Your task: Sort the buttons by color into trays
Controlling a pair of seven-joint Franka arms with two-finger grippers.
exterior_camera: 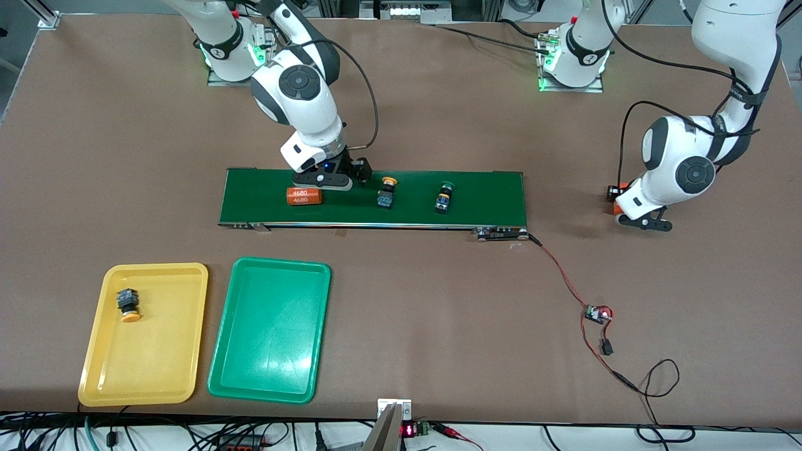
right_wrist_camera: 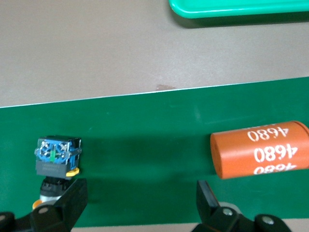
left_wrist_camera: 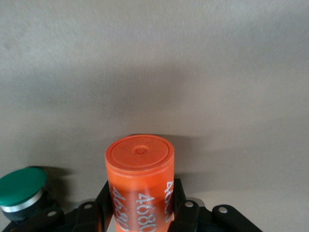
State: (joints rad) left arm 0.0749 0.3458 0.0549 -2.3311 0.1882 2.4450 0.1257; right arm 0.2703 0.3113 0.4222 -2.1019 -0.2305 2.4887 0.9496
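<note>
One yellow-capped button [exterior_camera: 130, 304] lies in the yellow tray [exterior_camera: 182, 275]; the green tray [exterior_camera: 313, 275] beside it holds nothing. On the conveyor belt [exterior_camera: 489, 188] lie a yellow-capped button [exterior_camera: 386, 191] [right_wrist_camera: 57, 162] and a green-capped button [exterior_camera: 444, 197]. My right gripper [exterior_camera: 348, 181] [right_wrist_camera: 141, 188] hangs open over the belt, between that yellow button and an orange cylinder [exterior_camera: 305, 196] [right_wrist_camera: 260, 150]. At the left arm's end of the table my left gripper [exterior_camera: 621, 212] [left_wrist_camera: 140, 195] is shut on another orange cylinder [left_wrist_camera: 140, 169]. A green-capped button [left_wrist_camera: 21, 186] sits right beside it.
The belt's red and black cable [exterior_camera: 564, 275] runs toward the front camera to a small circuit board [exterior_camera: 596, 314]. The two trays lie side by side near the front edge, toward the right arm's end.
</note>
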